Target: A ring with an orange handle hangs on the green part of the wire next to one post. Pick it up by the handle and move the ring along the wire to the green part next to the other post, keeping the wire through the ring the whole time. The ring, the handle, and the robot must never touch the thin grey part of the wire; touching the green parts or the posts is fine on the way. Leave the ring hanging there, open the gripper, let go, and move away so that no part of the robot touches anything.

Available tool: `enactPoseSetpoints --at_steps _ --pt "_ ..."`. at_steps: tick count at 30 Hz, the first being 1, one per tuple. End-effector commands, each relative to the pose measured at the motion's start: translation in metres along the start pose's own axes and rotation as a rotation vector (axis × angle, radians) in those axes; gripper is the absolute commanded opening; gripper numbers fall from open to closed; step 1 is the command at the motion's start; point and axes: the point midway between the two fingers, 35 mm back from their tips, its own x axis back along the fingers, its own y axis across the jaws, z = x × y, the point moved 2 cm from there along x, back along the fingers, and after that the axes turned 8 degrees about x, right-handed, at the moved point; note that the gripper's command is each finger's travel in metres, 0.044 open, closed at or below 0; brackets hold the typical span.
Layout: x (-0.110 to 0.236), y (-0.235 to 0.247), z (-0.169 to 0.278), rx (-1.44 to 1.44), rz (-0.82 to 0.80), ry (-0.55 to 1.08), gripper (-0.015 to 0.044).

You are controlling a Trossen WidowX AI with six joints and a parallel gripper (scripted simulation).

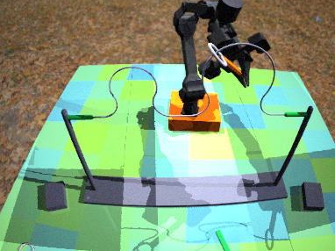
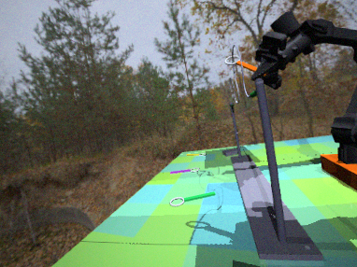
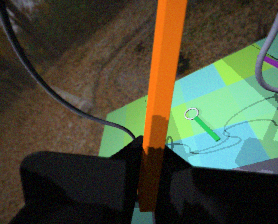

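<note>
The white ring (image 1: 216,56) (image 2: 232,61) with its orange handle (image 1: 233,68) (image 2: 246,66) (image 3: 164,70) is high in the air, at the upper left side of the tall right arch of the thin grey wire (image 1: 259,47) (image 3: 47,92). The wire appears to pass through the ring; I cannot tell whether they touch. My gripper (image 1: 242,74) (image 2: 265,73) (image 3: 146,141) is shut on the lower end of the handle. The green wire ends (image 1: 81,117) (image 1: 295,114) sit beside the left post (image 1: 78,147) and the right post (image 1: 293,145) (image 2: 268,145), both well below the ring.
The posts stand on a dark base strip (image 1: 184,195) (image 2: 254,191). The arm's orange base (image 1: 210,114) is behind the wire. Dark blocks (image 1: 54,196) (image 1: 312,196) lie at the strip's ends. Spare rings with green (image 2: 193,197) (image 3: 202,125) and purple (image 2: 182,171) handles lie on the table.
</note>
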Motion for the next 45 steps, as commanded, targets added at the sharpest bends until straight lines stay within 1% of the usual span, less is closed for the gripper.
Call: enactPoseSetpoints --at_steps 1,45 --pt "0.002 0.001 -0.003 0.04 0.016 -0.013 -0.015" --pt "0.002 -0.012 -0.003 0.519 0.291 -0.04 -0.015"
